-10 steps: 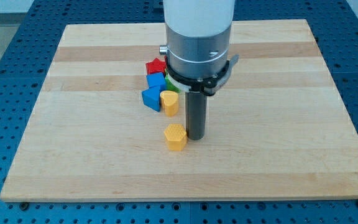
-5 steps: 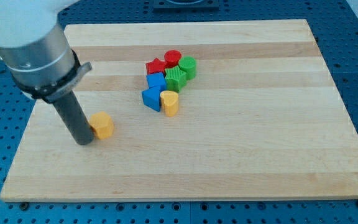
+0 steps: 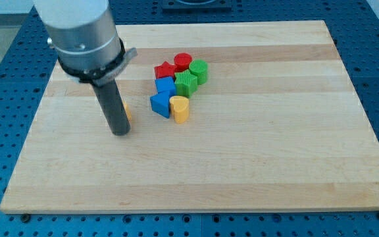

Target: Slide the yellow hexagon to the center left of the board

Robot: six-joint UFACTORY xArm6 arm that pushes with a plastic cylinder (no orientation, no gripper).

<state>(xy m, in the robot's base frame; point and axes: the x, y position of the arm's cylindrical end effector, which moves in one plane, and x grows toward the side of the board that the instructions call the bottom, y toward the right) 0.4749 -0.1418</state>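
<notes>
Resting on the wooden worktop in its left half, my tip is standing directly in front of the yellow hexagon, which is showing only as a thin sliver at the rod's right edge. There are no jaws on this arm, only the plain rod. To the view's right, close by, a cluster is sitting: red star, red cylinder, two green blocks, two blue blocks and a yellow heart-like block.
</notes>
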